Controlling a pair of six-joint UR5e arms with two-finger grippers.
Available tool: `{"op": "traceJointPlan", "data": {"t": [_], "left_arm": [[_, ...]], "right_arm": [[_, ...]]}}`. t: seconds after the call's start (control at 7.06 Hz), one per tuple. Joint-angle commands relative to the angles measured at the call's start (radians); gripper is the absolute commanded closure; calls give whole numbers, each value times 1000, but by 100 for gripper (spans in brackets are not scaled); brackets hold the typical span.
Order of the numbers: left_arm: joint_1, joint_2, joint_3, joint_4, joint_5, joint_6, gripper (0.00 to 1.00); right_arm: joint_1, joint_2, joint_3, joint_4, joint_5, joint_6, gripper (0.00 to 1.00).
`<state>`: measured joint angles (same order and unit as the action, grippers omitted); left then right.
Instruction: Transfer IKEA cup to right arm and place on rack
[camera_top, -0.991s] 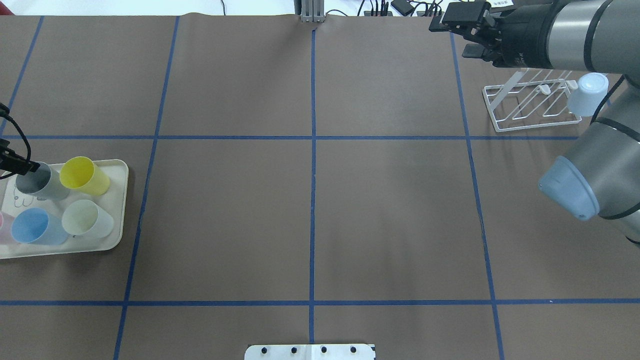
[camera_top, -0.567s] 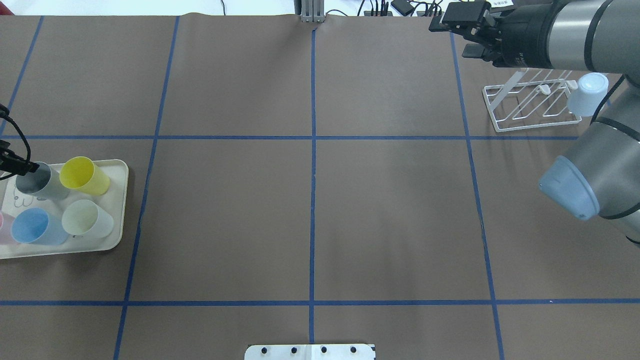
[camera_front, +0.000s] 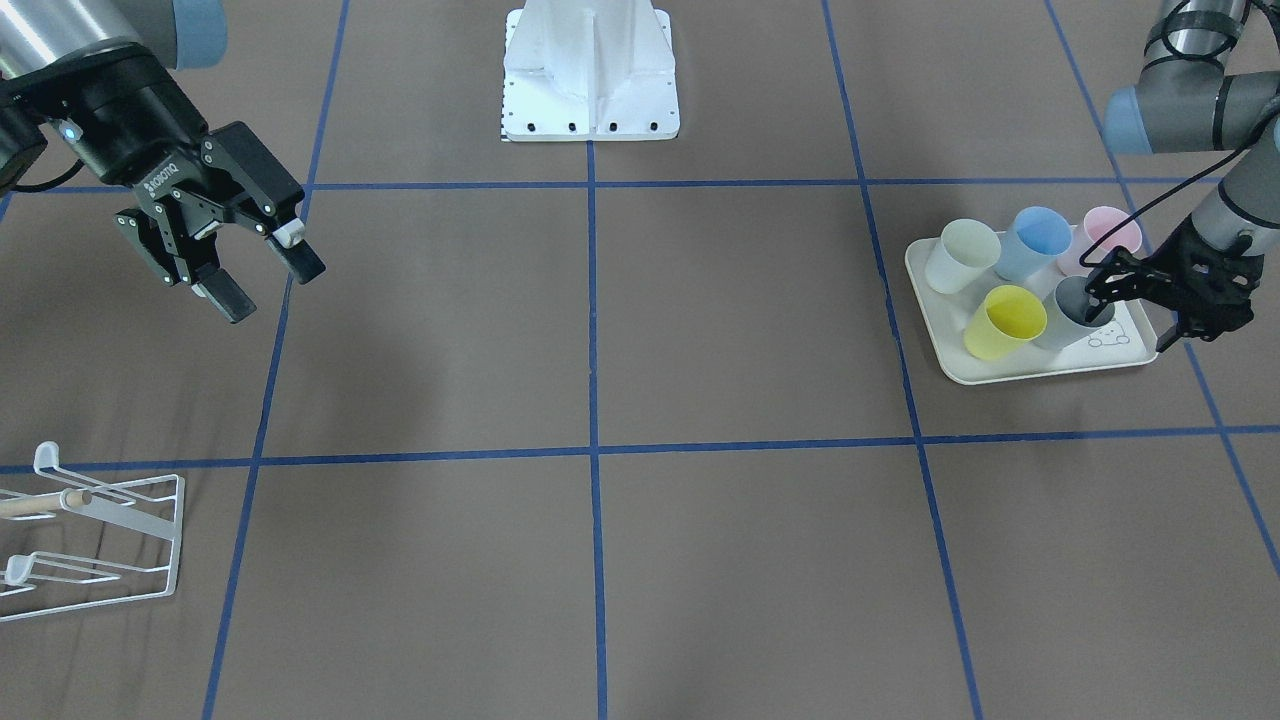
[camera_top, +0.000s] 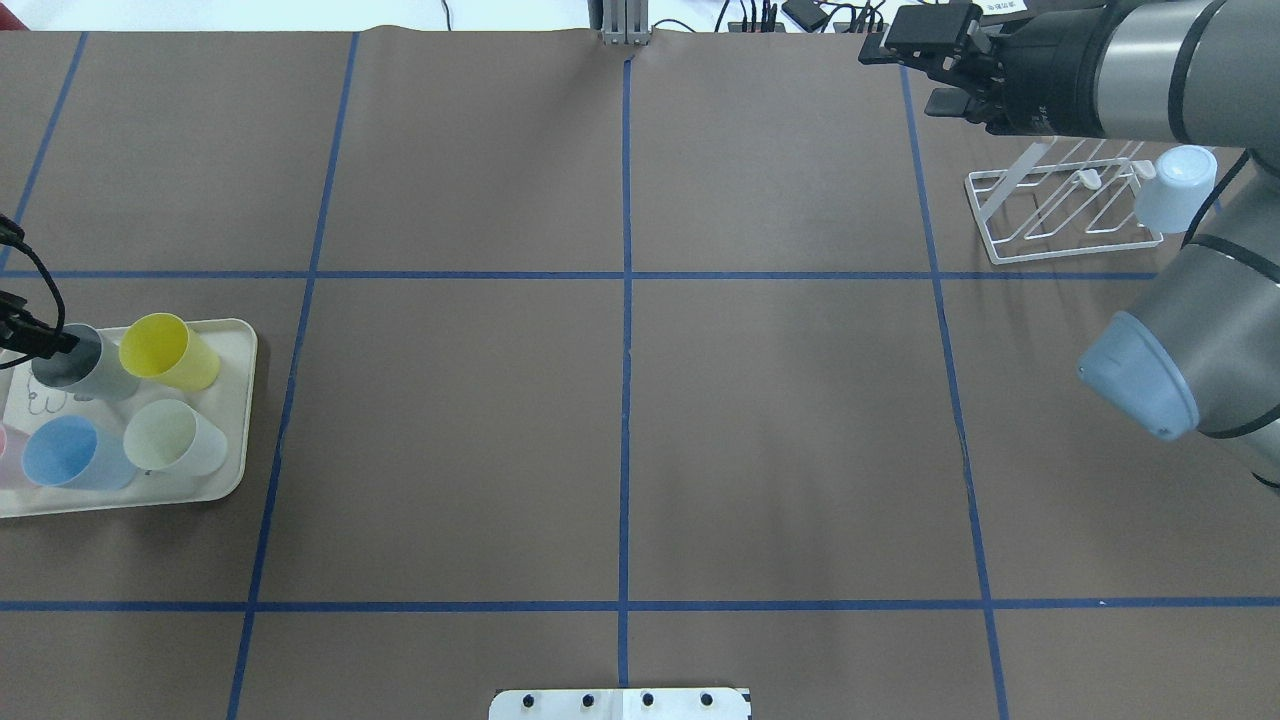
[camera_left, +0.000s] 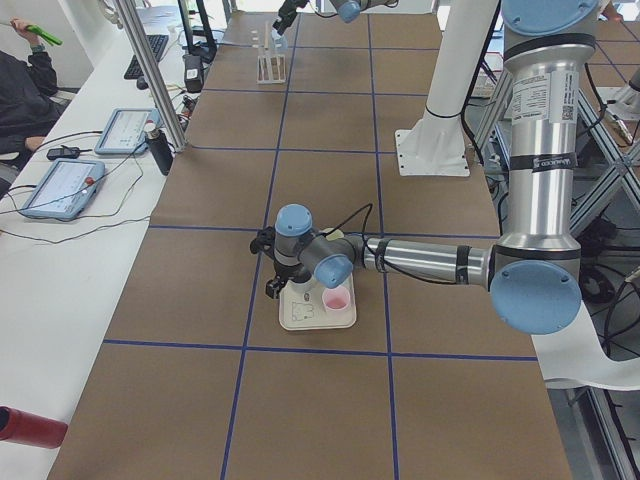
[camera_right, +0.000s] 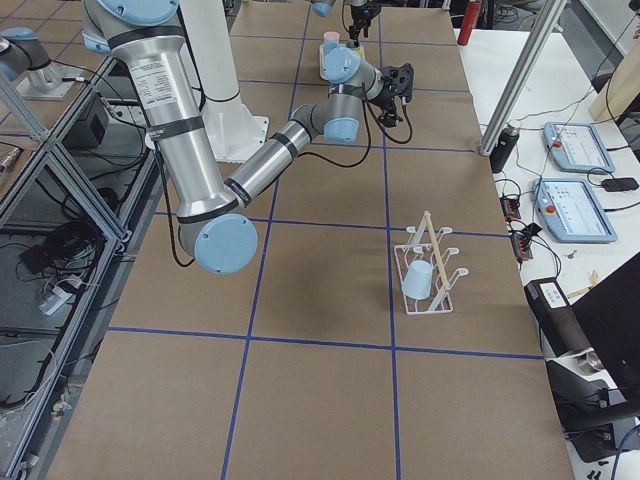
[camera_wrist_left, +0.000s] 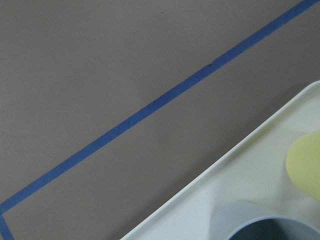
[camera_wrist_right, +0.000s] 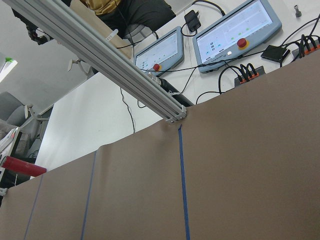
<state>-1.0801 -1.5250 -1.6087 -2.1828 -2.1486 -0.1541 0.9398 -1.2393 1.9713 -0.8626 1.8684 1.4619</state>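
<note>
As seen from overhead, the left gripper (camera_front: 1130, 315) is found at the 9 o'clock edge of the table (camera_top: 780, 420); its thin fingers are parted, one tip being set at the mouth of the grey cup (camera_top: 95, 375) and the other kept outside the cup's wall, apart from it; nothing is clamped, and whether the inner tip is touching the rim cannot be told. The grey cup is stood mouth up on the cream tray (camera_top: 232, 420), at the tray's 11 o'clock; five cups are counted on this one tray: the grey one, a yellow cup (camera_top: 165, 350) at 1 o'clock, a pale cup (camera_top: 172, 440) at 4 o'clock, a blue cup (camera_top: 72, 452) at 7 o'clock, and a pink cup (camera_front: 1110, 230) at 9 o'clock, cut off by the overhead frame's edge. Further right, the right gripper (camera_front: 270, 285) is held above the table at about 1 o'clock; its thick fingers are spread wide, and nothing is held or touched by them. One white wire rack (camera_top: 1040, 215) is set at the table's 2 o'clock, near that gripper and at its 5 o'clock; one light-blue cup (camera_top: 1175, 190) is hung on the rack's 3 o'clock end, bottom uppermost; six cups are counted in all.
</note>
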Motion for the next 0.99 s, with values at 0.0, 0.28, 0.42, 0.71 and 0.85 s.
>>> {"op": "traceJointPlan", "data": {"t": [0.0, 0.28, 0.42, 0.71, 0.85], "left_arm": [[11, 0, 1, 8, -1, -2, 30], [23, 0, -2, 6, -1, -4, 43], [28, 0, -5, 6, -1, -2, 50], [28, 5, -14, 6, -1, 2, 58], [28, 12, -26, 6, -1, 4, 59]], "right_arm": [[-1, 0, -2, 1, -2, 0, 0], [-1, 0, -9, 4, -2, 0, 0], [-1, 0, -11, 4, -2, 0, 0], [-1, 0, -12, 5, -2, 0, 0], [-1, 1, -12, 5, -2, 0, 0]]}}
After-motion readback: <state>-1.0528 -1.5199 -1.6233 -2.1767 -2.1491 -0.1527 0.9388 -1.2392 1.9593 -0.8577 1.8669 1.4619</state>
